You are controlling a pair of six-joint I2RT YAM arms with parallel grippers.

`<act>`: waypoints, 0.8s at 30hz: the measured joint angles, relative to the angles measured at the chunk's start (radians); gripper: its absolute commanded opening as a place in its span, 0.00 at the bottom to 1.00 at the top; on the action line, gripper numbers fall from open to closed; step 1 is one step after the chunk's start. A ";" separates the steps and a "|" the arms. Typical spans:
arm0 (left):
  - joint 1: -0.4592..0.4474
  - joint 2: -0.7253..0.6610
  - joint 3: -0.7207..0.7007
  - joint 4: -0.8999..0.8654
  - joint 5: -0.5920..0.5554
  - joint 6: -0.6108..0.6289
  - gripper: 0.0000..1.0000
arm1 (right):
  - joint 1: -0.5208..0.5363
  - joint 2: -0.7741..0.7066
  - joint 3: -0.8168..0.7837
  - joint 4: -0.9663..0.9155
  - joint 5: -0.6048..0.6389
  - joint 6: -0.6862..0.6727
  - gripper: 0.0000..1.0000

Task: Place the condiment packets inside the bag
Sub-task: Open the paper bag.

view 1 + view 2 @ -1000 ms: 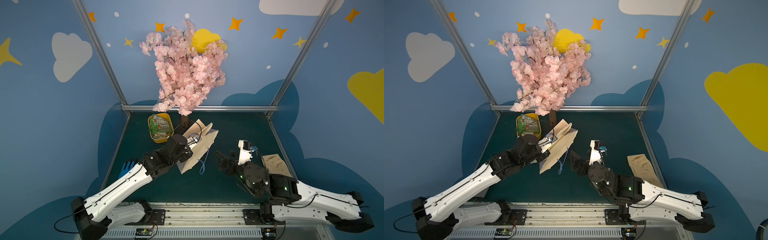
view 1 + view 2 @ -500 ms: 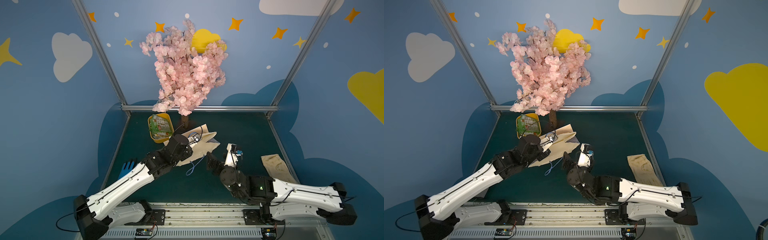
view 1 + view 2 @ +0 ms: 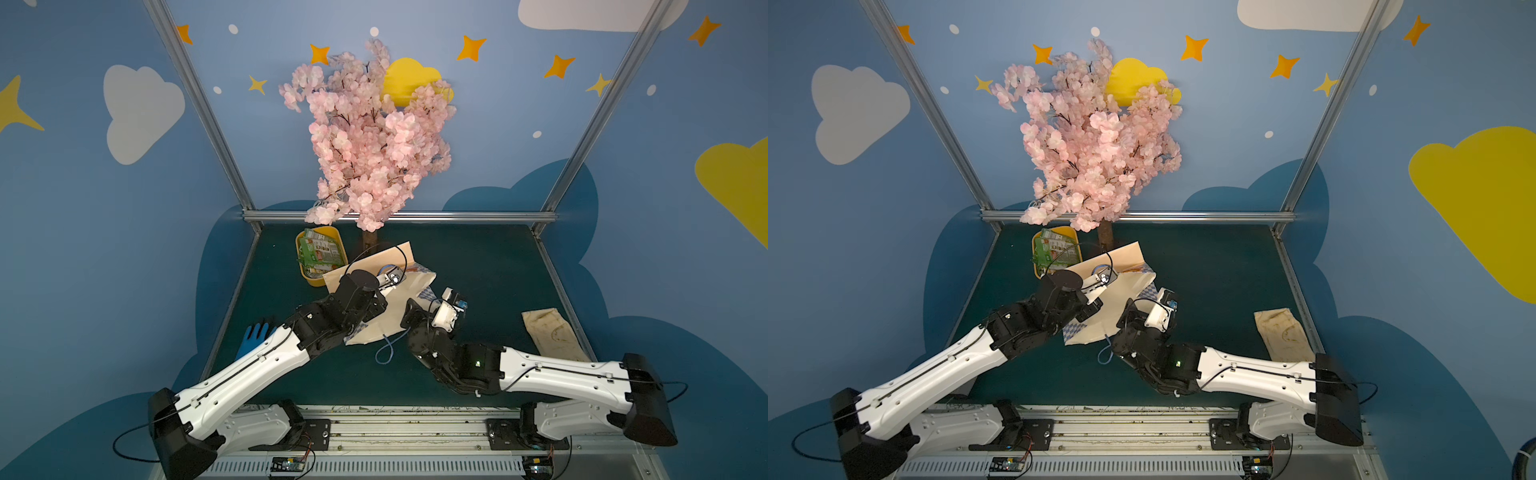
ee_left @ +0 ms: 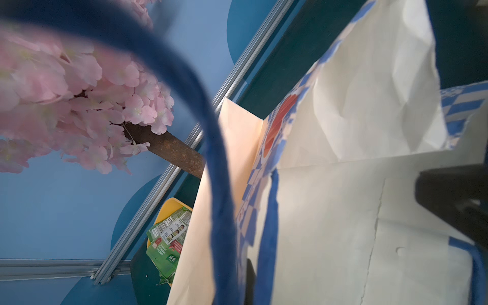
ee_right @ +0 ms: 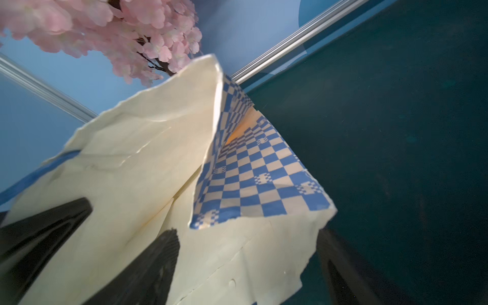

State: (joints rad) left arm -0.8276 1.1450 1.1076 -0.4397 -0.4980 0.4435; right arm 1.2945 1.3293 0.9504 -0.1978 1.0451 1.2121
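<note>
- Now we pinch the cream, blue-checkered paper bag (image 3: 388, 322), tilted between our arms, in our closed left gripper (image 3: 376, 305).
- Our right gripper (image 5: 247, 237) has its jaws spread, straddling the bag's rim.
- Green-and-white condiment packets (image 3: 320, 251) lie heaped in the yellow oblong tray (image 3: 313, 282) beside it.

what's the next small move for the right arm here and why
Probably close the right gripper on the rim of the cream, blue-checkered paper bag: its open jaws straddle that edge, and the green-and-white condiment packets lie in the yellow tray.
</note>
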 measured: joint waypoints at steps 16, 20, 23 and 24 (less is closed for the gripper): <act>0.000 0.000 -0.006 0.054 -0.055 0.047 0.03 | -0.003 -0.024 0.056 -0.105 -0.016 0.024 0.92; 0.000 0.000 -0.006 0.063 -0.065 0.048 0.03 | 0.008 -0.080 0.028 -0.164 -0.006 0.052 0.93; 0.000 0.005 -0.006 0.075 -0.077 0.051 0.03 | 0.015 -0.114 -0.004 -0.192 0.000 0.080 0.94; 0.000 0.008 -0.006 0.079 -0.080 0.051 0.03 | 0.016 -0.118 -0.010 -0.200 0.002 0.090 0.94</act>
State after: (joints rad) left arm -0.8276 1.1530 1.1011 -0.3611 -0.5777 0.4942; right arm 1.3109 1.2114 0.9401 -0.3981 1.0473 1.3022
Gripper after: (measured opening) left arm 0.049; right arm 0.935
